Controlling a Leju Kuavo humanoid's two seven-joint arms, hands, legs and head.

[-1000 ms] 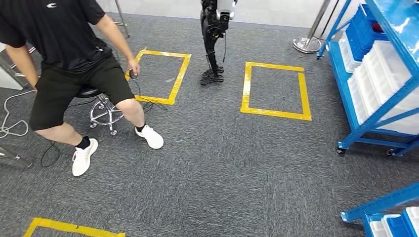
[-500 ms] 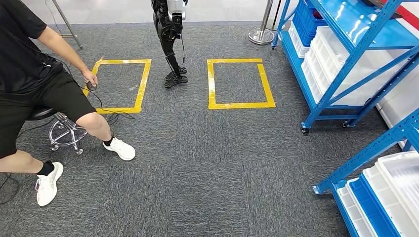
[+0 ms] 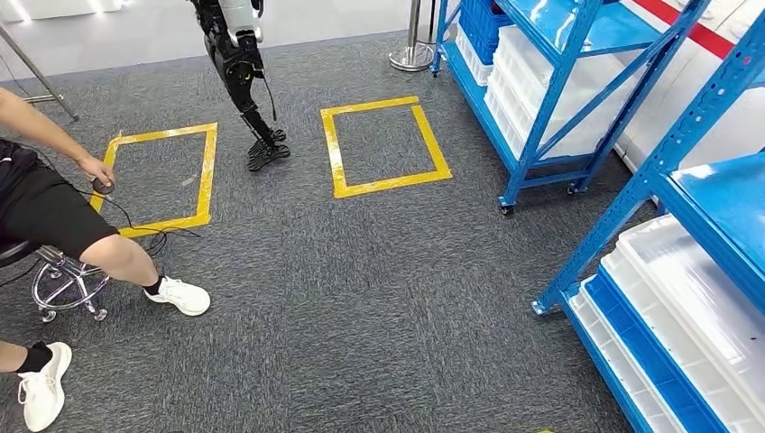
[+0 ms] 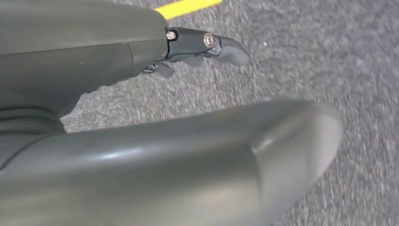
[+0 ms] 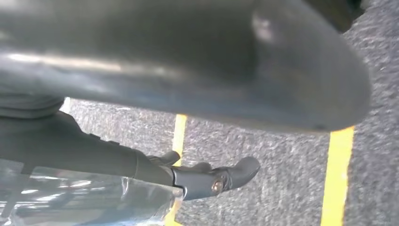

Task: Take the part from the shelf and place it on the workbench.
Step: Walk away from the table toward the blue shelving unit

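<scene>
View swung since earlier toward blue metal shelf (image 3: 577, 99) with white plastic trays (image 3: 695, 307), part's whereabouts unclear, left hand (image 4: 141, 136) and right hand (image 5: 188, 108) empty, fingers apart, grey carpet (image 3: 361, 298), yellow tape squares (image 3: 383, 146), seated person (image 3: 54, 216).

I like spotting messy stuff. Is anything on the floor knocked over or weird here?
Nothing is knocked over or spilled. A thin black cable trails loosely across the grey carpet over one yellow tape square, from the seated person's hand.
</scene>
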